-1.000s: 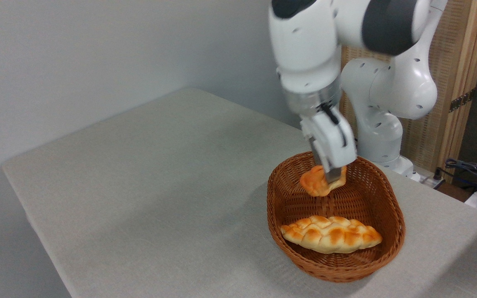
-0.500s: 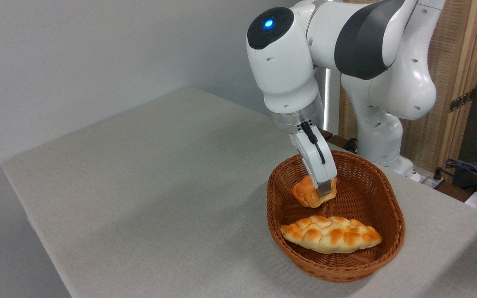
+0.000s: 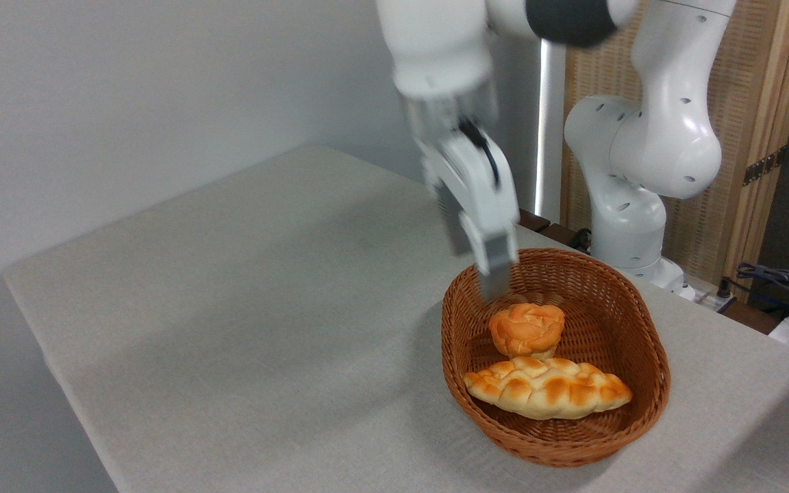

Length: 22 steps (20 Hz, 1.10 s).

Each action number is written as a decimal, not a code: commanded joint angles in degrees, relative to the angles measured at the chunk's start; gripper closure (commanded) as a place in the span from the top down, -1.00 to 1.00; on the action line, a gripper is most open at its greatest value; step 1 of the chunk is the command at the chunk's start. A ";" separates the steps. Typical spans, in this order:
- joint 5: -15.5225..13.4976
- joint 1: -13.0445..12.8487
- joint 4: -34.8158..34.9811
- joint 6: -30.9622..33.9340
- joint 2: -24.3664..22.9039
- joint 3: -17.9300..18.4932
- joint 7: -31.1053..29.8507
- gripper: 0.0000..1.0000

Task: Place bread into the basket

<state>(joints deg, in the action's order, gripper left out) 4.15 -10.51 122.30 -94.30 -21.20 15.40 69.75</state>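
Observation:
The bread [image 3: 527, 330], a small orange-golden bun with a swirled top, sits upright inside the reddish-brown wicker basket [image 3: 614, 301], toward its back half. It touches the braided loaf in front of it. My gripper [image 3: 496, 287] hangs just above and left of the bun, over the basket's back-left rim, blurred by motion. Nothing is between its fingers and it is clear of the bun, open.
A longer, paler braided loaf [image 3: 548, 396] lies in the front of the basket. The grey table [image 3: 264, 308] stretches to the left. The arm's white base [image 3: 624, 226] stands behind the basket, with a wooden screen [image 3: 750, 137] and cables [image 3: 785, 281] at the right.
The gripper lowered the bun into the basket, let go of it, and rose up and to the left. The bun now rests on the basket floor, swirled top up.

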 commanded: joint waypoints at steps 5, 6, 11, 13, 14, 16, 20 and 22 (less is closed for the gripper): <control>-9.43 2.68 -29.13 -1.15 20.14 -7.73 -26.41 1.00; -9.51 4.87 -29.58 -1.15 20.49 -10.45 -26.95 1.00; -8.55 6.38 -29.49 0.60 20.06 -13.64 -27.92 1.00; -8.46 6.65 -29.58 2.01 20.06 -14.17 -28.01 1.00; -8.55 7.08 -29.58 2.10 19.97 -14.86 -28.18 1.00; -8.46 8.40 -29.58 2.10 19.88 -17.15 -29.15 1.00; -5.14 8.49 -29.58 3.33 19.71 -16.55 -28.97 1.00; -4.07 8.49 -29.58 3.33 19.71 -16.37 -29.06 1.00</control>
<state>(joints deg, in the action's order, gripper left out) -1.83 -2.55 93.41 -92.37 -1.18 -1.10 41.43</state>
